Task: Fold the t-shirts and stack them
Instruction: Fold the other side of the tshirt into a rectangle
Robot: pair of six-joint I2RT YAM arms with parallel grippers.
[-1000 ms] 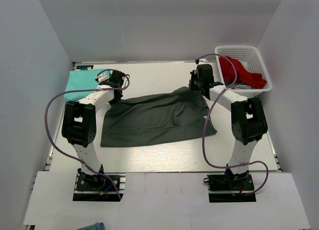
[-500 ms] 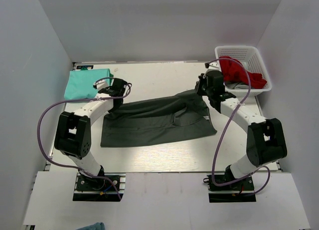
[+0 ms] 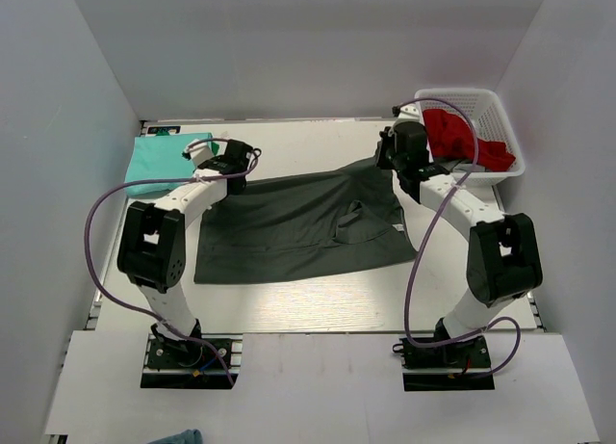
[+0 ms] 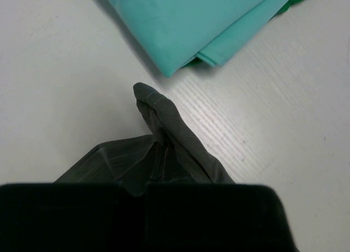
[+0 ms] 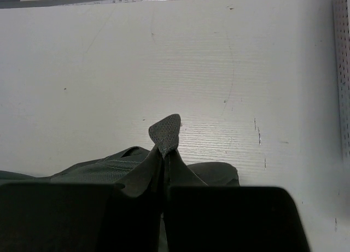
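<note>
The dark charcoal t-shirt (image 3: 298, 227) lies spread across the middle of the table. My left gripper (image 3: 236, 165) is shut on its far left corner; a pinched tip of cloth (image 4: 158, 118) sticks out past the jaws. My right gripper (image 3: 390, 157) is shut on its far right corner, with a cloth tip (image 5: 165, 133) poking out between the fingers. The mint-turquoise t-shirt (image 3: 159, 162) lies folded at the far left; in the left wrist view it (image 4: 197, 22) lies just beyond the held corner.
A white basket (image 3: 500, 107) at the far right holds red clothing (image 3: 462, 141). A white wall runs along the table's far edge and both sides. Purple cables loop beside both arms.
Both grippers have moved up, lifting the charcoal shirt's far corners higher. The left gripper still sits close to the turquoise shirt.
</note>
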